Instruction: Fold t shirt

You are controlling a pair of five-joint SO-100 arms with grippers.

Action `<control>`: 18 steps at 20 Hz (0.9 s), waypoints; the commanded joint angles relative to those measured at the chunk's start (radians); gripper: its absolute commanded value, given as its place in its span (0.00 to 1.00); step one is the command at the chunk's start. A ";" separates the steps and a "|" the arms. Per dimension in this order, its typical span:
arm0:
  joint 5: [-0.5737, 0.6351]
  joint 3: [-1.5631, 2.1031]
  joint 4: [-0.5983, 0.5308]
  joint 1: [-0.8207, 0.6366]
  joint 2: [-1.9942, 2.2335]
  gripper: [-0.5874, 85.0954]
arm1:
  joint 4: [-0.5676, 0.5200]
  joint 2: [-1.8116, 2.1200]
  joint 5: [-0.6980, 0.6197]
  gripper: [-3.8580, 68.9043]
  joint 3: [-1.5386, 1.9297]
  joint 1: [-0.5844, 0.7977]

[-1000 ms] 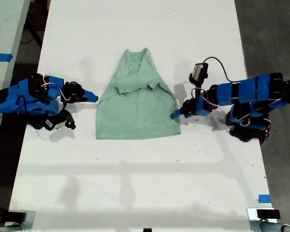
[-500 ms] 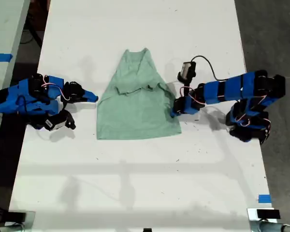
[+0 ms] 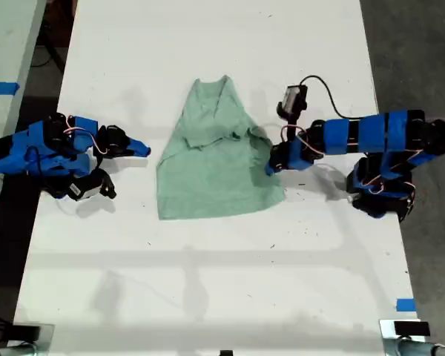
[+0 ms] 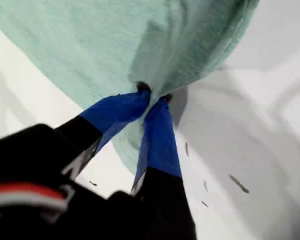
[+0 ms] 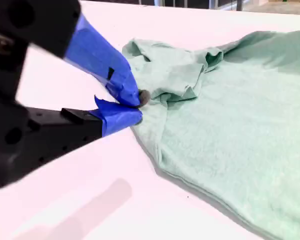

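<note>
Roughly centred on the white table (image 3: 208, 282) lies the t shirt (image 3: 215, 167), pale mint, wrinkled, narrow end toward the far edge and wide hem toward the near edge in the exterior view. Its upper part is bunched into folds, so sleeves and neckline are hard to make out.

On the exterior view's right, one blue arm (image 3: 371, 137) reaches in to the shirt's right edge. My first gripper (image 4: 152, 100) is there, clenched on a pinch of shirt fabric; the first wrist view shows cloth gathered between the two blue-taped tips and lifted off the table, with a shadow under it. In the exterior view the tips themselves are too small to resolve, and the gripper body covers the grasp point. A black cable (image 3: 322, 93) loops above that arm.

On the exterior view's left, the other blue arm (image 3: 44, 148) lies low, its tips just short of the shirt's left edge. My second gripper (image 5: 132, 107) shows its taped tips shut together, holding nothing; the shirt's crumpled corner sits just beyond them. Touching or not, cannot tell from the second wrist view; the exterior view shows a small gap.

Blue tape (image 3: 406, 305) marks the table's near right; the neighbouring table (image 3: 4, 44) at far left is cut off by the frame.
</note>
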 commanded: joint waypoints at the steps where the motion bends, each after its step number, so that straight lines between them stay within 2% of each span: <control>1: 0.008 0.041 -0.015 -0.002 0.011 0.00 | 0.017 0.014 -0.014 0.06 -0.196 -0.057; 4: 0.008 0.041 -0.015 -0.002 0.011 0.00 | 0.026 -0.153 -0.034 0.06 -0.426 -0.112; 9: 0.008 0.041 -0.015 0.000 0.011 0.00 | 0.141 -0.647 -0.115 0.06 -1.003 -0.166; 11: 0.008 0.041 -0.015 0.002 0.011 0.00 | 0.153 -0.776 -0.153 0.11 -1.146 -0.176; 14: 0.008 0.041 -0.015 0.002 0.011 0.00 | 0.176 -0.744 -0.178 0.30 -1.154 -0.179; 18: 0.008 0.041 -0.015 0.002 0.011 0.00 | 0.253 -0.528 -0.178 0.37 -1.049 -0.181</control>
